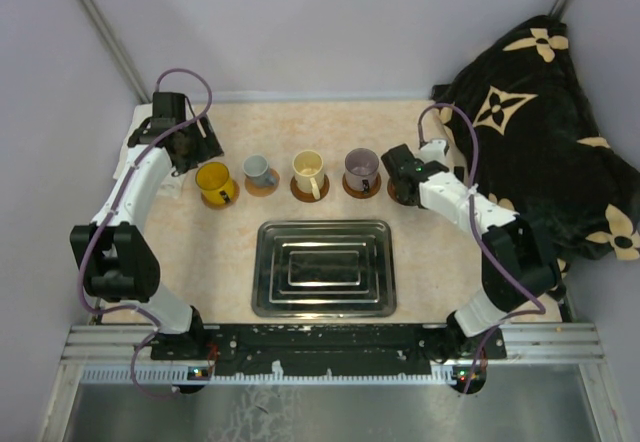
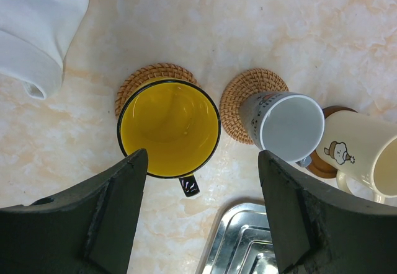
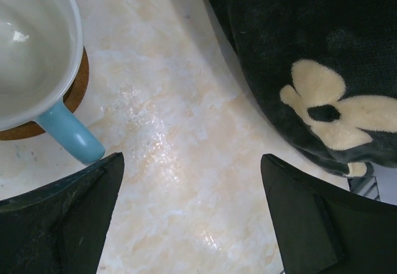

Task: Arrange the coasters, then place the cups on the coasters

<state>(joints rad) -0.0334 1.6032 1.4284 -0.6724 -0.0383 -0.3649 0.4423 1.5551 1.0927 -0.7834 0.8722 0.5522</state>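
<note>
Beyond steel tray (image 1: 265, 272), yellow cup (image 2: 169, 128), grey-white cup (image 2: 291, 127), cream cup (image 1: 308, 170) & purplish cup (image 1: 360, 167) are sitting in a row on coasters (image 2: 248, 94). Blue cup (image 3: 31, 51) is sitting on its coaster past tray's far-R corner. L jaws are hanging apart over yellow cup, R jaws apart by blue cup's handle, both empty.

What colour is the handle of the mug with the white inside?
Light blue handle, on the white-lined ceramic mug; the right wrist view shows it best.

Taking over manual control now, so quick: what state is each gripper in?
Left gripper: open, holding nothing, near the yellow cup.
Right gripper: open, holding nothing, beside the light blue cup.
</note>
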